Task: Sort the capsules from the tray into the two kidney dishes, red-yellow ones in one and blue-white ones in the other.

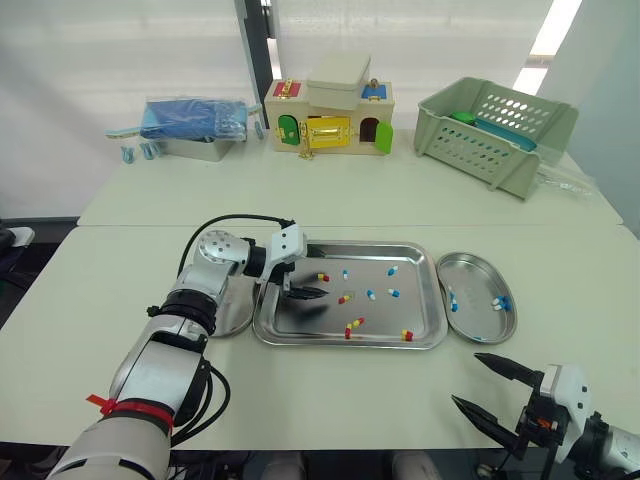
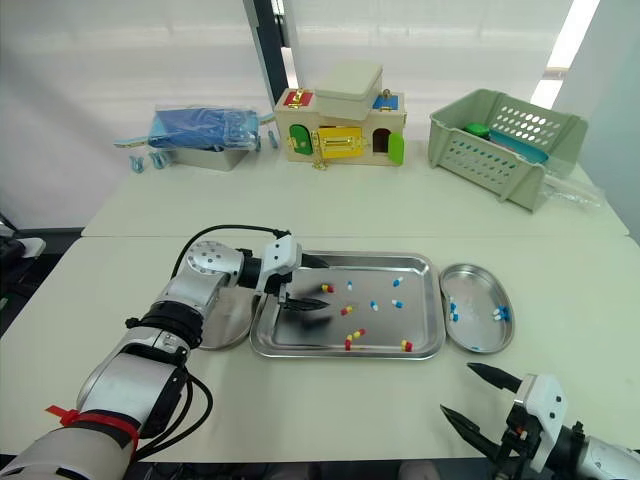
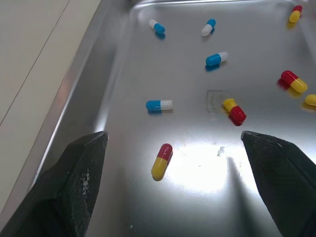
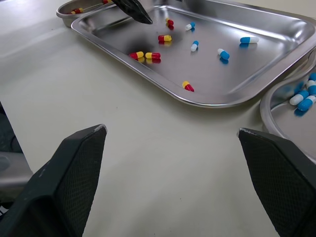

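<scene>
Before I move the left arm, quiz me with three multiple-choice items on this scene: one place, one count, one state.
1. The sorted blue-white capsules lie in the kidney dish: A right of the tray; B left of the tray; C behind the tray.
2. Blue-white ones left in the tray: A two; B four; C seven.
3. The left end effector is: A shut on a capsule; B open above the tray; C shut, empty.
Answers: 1 A, the right-hand dish holds them. 2 B, four lie among the red-yellow capsules. 3 B, its fingers stand apart over the tray floor.
</scene>
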Robot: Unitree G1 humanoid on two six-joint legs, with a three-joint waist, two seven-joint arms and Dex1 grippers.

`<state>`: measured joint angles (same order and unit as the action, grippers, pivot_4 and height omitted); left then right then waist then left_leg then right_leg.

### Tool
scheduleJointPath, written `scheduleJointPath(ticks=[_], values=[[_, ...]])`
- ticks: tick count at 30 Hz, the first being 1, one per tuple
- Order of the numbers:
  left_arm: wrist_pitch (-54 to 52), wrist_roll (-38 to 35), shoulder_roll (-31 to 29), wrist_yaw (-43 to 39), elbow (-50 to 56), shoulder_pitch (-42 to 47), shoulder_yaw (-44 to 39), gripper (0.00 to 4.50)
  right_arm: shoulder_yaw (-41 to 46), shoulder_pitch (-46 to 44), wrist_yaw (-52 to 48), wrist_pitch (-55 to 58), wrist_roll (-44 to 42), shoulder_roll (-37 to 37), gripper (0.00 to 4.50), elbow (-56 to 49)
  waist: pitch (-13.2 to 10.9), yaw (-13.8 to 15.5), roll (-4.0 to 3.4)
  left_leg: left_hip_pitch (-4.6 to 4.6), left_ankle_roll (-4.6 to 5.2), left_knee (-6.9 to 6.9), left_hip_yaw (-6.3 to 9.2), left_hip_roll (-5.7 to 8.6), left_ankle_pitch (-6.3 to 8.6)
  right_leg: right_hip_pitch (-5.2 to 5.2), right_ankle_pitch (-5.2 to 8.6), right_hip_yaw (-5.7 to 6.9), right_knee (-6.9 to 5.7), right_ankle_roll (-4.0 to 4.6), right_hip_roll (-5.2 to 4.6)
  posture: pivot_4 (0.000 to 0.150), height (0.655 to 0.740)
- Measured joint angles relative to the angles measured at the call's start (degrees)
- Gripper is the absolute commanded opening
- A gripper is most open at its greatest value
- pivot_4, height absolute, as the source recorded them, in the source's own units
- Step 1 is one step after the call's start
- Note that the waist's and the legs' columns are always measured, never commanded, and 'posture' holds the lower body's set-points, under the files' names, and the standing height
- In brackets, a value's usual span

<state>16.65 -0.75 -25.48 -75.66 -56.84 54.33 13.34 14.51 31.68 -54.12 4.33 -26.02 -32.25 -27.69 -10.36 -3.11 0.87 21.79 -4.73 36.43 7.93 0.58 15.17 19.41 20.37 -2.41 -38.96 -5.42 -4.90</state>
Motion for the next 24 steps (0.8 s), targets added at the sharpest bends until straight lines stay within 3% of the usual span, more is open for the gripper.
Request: scheduleJointPath(ticks=[7,11,21,22,24], values=[[-2.58,4.00,1.57,0.63,-4.34,2.36,0.33,4.50,-1.22,-1.40,2.72,2.78,-0.01,-0.05,4.48,-2.55,0.00,-0.10,0.00,0.03,0.00,0.05,0.03,0.01,0.00,0.00,0.00,0.02,-0.02,0.00,0.00,0.150,0.7400],[-3.50,5.40,2.38,0.87,-4.43,3.17,0.34,3.58,-1.34,-1.66,3.43,3.62,-0.01,-0.13,4.50,-2.93,0.00,-0.08,0.00,0.05,0.00,0.14,0.03,0.02,0.00,0.00,0.00,0.03,-0.04,0.00,0.00,0.150,0.7400],[-4.04,6.98,2.46,-0.58,-4.17,3.33,0.37,0.25,-1.34,-0.77,4.16,3.88,-0.10,-0.22,4.50,-3.68,0.00,-0.13,0.00,0.04,0.01,0.22,0.03,0.02,0.01,-0.03,0.00,0.03,-0.08,-0.01,0.00,0.150,0.7400],[-4.08,7.02,2.41,-0.67,-4.16,3.33,0.37,0.04,-1.34,-0.78,4.16,3.88,-0.11,-0.23,4.50,-3.68,0.00,-0.13,0.00,0.04,0.01,0.23,0.03,0.01,0.01,-0.04,0.00,0.03,-0.08,-0.01,0.00,0.150,0.7400],[-4.22,7.22,2.14,-0.85,-4.01,3.36,0.37,0.04,-1.34,-0.76,4.16,3.88,-0.12,-0.29,4.50,-3.69,0.00,-0.13,0.00,0.04,0.01,0.23,0.03,0.01,0.00,-0.04,0.00,0.03,-0.09,-0.01,0.00,0.150,0.7400]])
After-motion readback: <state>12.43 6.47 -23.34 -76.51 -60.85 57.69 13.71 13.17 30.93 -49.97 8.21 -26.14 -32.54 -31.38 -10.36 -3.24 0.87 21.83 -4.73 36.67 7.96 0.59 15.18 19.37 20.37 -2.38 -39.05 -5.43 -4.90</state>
